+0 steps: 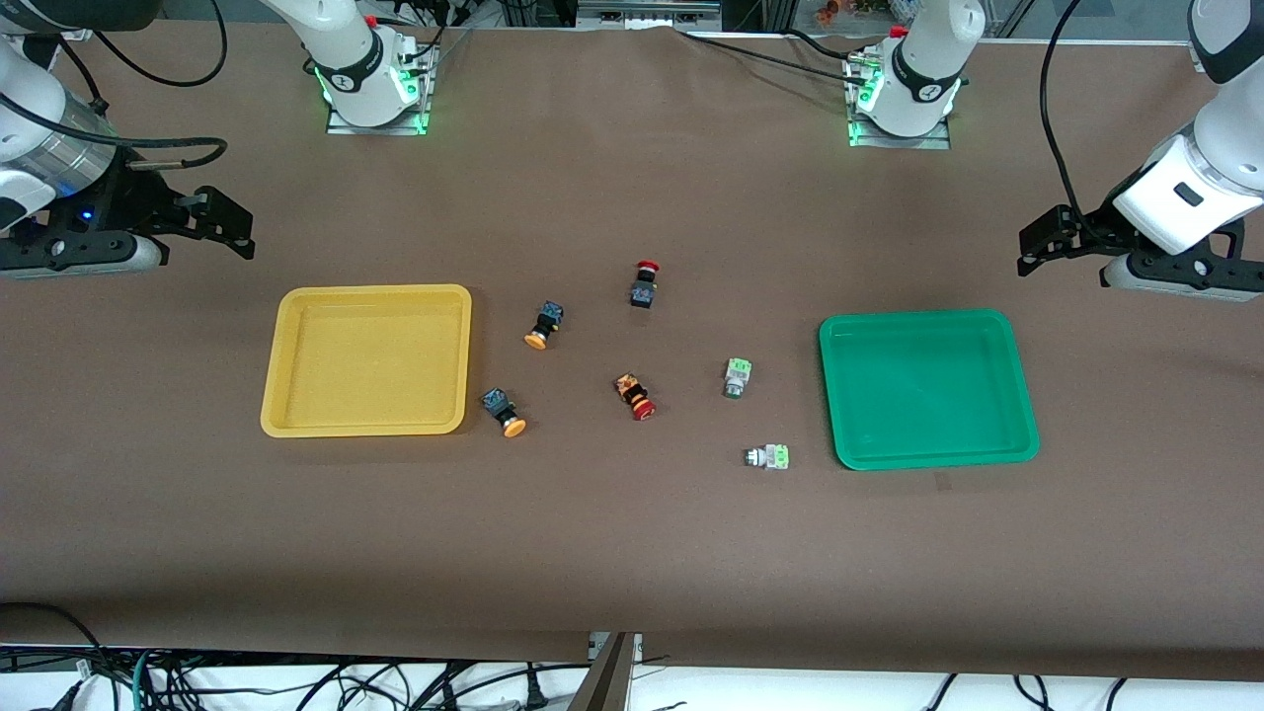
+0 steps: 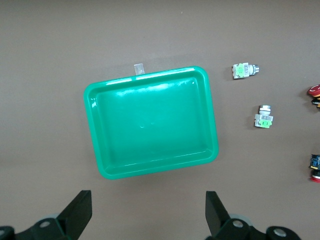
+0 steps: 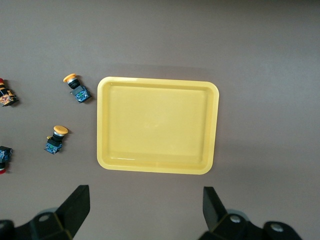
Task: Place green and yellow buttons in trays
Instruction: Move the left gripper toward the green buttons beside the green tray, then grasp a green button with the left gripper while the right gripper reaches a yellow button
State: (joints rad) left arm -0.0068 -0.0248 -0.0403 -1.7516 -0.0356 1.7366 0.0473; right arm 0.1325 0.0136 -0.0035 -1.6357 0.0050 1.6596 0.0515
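The brown table [image 1: 632,553] carries everything. On it the yellow tray [image 1: 296,395] lies toward the right arm's end, and the green tray [image 1: 1022,395] lies toward the left arm's end; both are empty inside.

The right gripper [image 1: 232,222] hangs over the bare table at the right arm's end, a little farther from the front camera than the yellow tray. Its fingers [image 3: 75,207] stand wide apart and hold nothing. The left gripper [image 1: 1042,247] hangs over the table at the left arm's end, also a little farther from the camera than the green tray, with its fingers [image 2: 77,212] spread apart and empty.

Between the trays lie six small switches. One yellow button [image 1: 543,325] lies near the yellow tray; the other yellow button [image 1: 504,412] is nearer to the camera, just beside that tray's corner. One green button [image 1: 737,377] lies near the green tray, and the second green button [image 1: 767,457] lies nearer to the camera. A red switch [image 1: 645,284] sits farthest from the camera, in the middle, and another red switch [image 1: 635,396] lies between the yellow and green buttons. No button is in a tray.
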